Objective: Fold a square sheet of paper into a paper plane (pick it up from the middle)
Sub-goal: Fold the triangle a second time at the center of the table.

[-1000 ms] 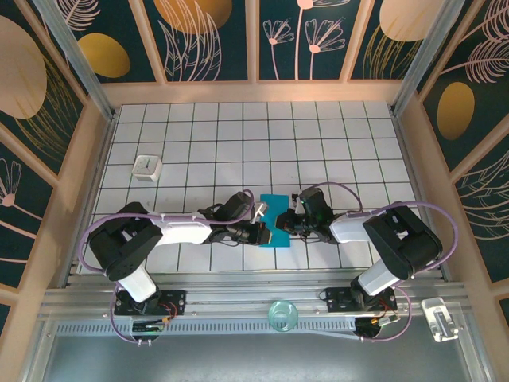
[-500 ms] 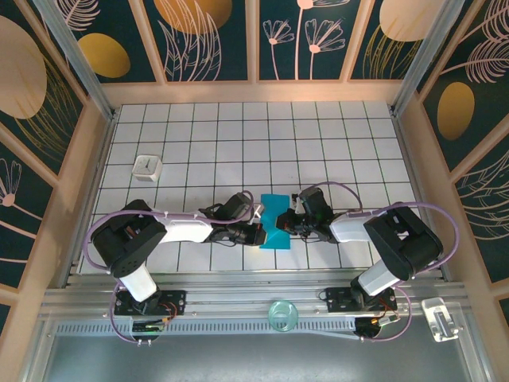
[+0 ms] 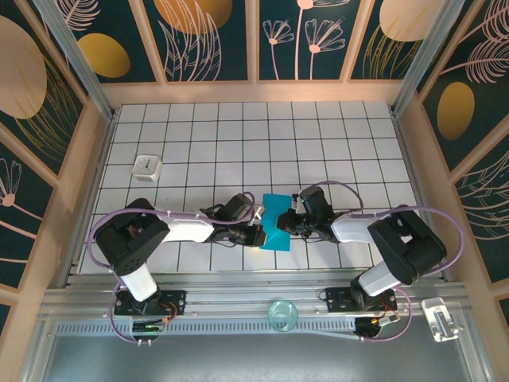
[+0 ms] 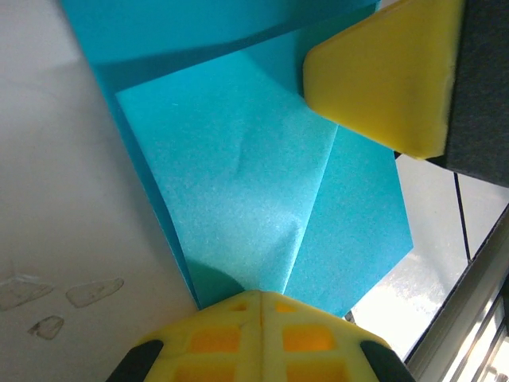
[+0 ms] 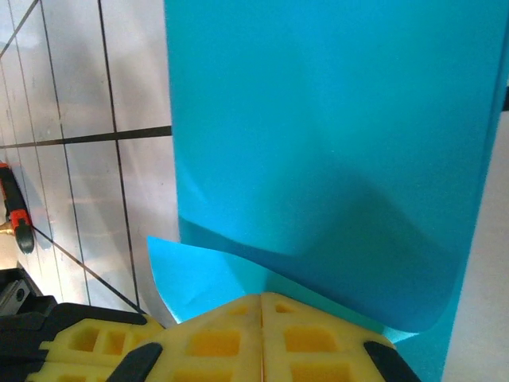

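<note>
The left hand (image 3: 260, 234) and the right hand (image 3: 285, 225) were each clamped on the blue paper (image 3: 277, 215). A white cube (image 3: 148, 167) sat well apart on the desk (image 3: 318, 143).

The left gripper (image 3: 260, 234) eases back toward the teal sheet's (image 3: 280, 213) left edge, and both arms' elbows swing slightly right.

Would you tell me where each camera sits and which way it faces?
Top external: above and behind the arm bases, looking down on the tiled table; both arms show, left gripper and right gripper meeting at the teal paper.
Left wrist: on the left arm, looking along its shut yellow fingers at the paper's folded flaps.
Right wrist: on the right arm, looking past its shut yellow fingers at a curled paper layer over tiles.
Shared: all views show the paper, pinched from both sides.
</note>
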